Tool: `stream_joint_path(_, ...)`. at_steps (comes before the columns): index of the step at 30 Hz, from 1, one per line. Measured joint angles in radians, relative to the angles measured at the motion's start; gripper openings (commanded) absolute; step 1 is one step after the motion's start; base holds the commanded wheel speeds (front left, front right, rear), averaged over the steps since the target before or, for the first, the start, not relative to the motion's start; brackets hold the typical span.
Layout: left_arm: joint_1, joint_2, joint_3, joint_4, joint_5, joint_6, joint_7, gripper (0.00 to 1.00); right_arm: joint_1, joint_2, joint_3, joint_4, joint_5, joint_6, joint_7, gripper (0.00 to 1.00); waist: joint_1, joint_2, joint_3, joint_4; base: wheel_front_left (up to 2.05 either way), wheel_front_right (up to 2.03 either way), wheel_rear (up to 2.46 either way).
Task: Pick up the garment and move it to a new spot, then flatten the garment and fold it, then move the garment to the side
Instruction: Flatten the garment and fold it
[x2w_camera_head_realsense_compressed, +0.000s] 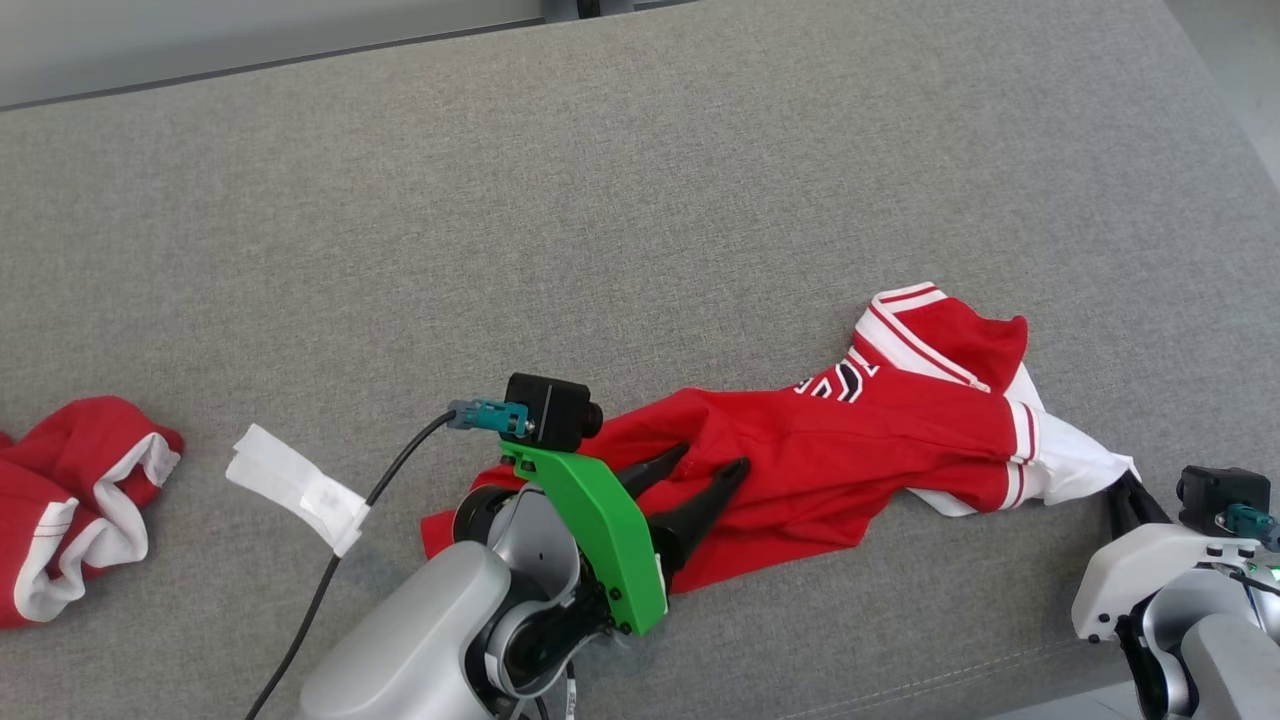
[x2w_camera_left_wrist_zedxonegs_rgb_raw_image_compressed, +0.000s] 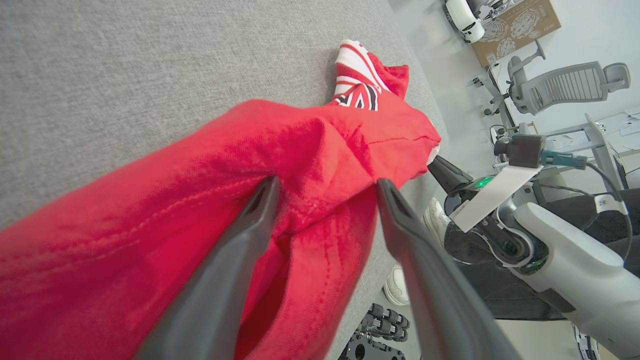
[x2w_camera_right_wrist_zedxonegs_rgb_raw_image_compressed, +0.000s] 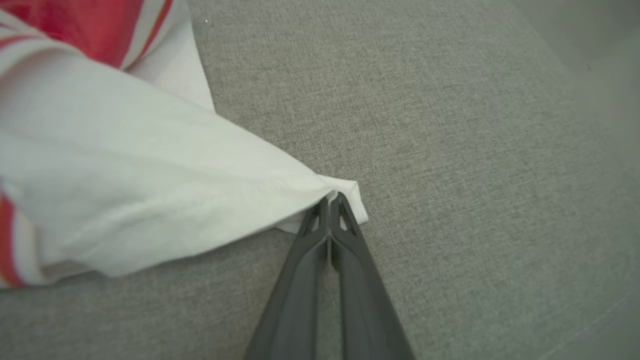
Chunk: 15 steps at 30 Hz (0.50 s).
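Observation:
The garment (x2w_camera_head_realsense_compressed: 850, 440), red with white striped trim and black lettering, lies crumpled and stretched sideways across the grey cushioned surface (x2w_camera_head_realsense_compressed: 600, 200). My left gripper (x2w_camera_head_realsense_compressed: 715, 458) is open, its fingers lying on the garment's left part. In the left wrist view a ridge of the red garment (x2w_camera_left_wrist_zedxonegs_rgb_raw_image_compressed: 300, 150) rises between the spread fingers of the left gripper (x2w_camera_left_wrist_zedxonegs_rgb_raw_image_compressed: 327, 184). My right gripper (x2w_camera_head_realsense_compressed: 1122, 482) is shut on the garment's white corner at the far right. The right wrist view shows the right gripper (x2w_camera_right_wrist_zedxonegs_rgb_raw_image_compressed: 332, 199) pinching that white cloth (x2w_camera_right_wrist_zedxonegs_rgb_raw_image_compressed: 150, 190).
A second red and white garment (x2w_camera_head_realsense_compressed: 70, 500) lies bunched at the left edge. A white tag (x2w_camera_head_realsense_compressed: 295, 485) hangs on my left arm's cable. The surface's front edge runs just below both arms. Beyond the right side stand an office chair (x2w_camera_left_wrist_zedxonegs_rgb_raw_image_compressed: 565, 85) and white shoes (x2w_camera_left_wrist_zedxonegs_rgb_raw_image_compressed: 397, 285).

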Motion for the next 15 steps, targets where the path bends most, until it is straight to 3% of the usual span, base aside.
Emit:
stream_joint_path(2,0.0,-0.002,0.0,0.012,0.012,0.0,-0.011,0.37,-0.001,0.001,0.0,0.002,0.0,0.0,-0.004,0.0,0.0,0.0,0.0,0.0,0.0,0.0,0.0)
stream_joint_path(3,0.0,-0.002,0.001,0.016,0.014,0.0,-0.014,0.0,-0.001,0.001,0.0,0.003,0.0,0.0,-0.004,0.0,0.0,0.0,0.001,0.001,0.0,0.0,0.0)
stream_joint_path(8,-0.005,0.017,-0.001,0.012,0.062,-0.01,-0.035,0.0,-0.001,0.002,-0.003,0.01,0.001,0.0,-0.013,0.0,0.0,0.0,0.0,0.004,0.0,0.0,0.0)
stream_joint_path(15,-0.035,0.11,0.034,-0.048,0.09,-0.023,-0.05,0.0,0.001,-0.008,-0.026,0.02,0.008,0.0,-0.028,0.0,0.0,0.0,-0.007,0.025,0.0,0.0,0.0)
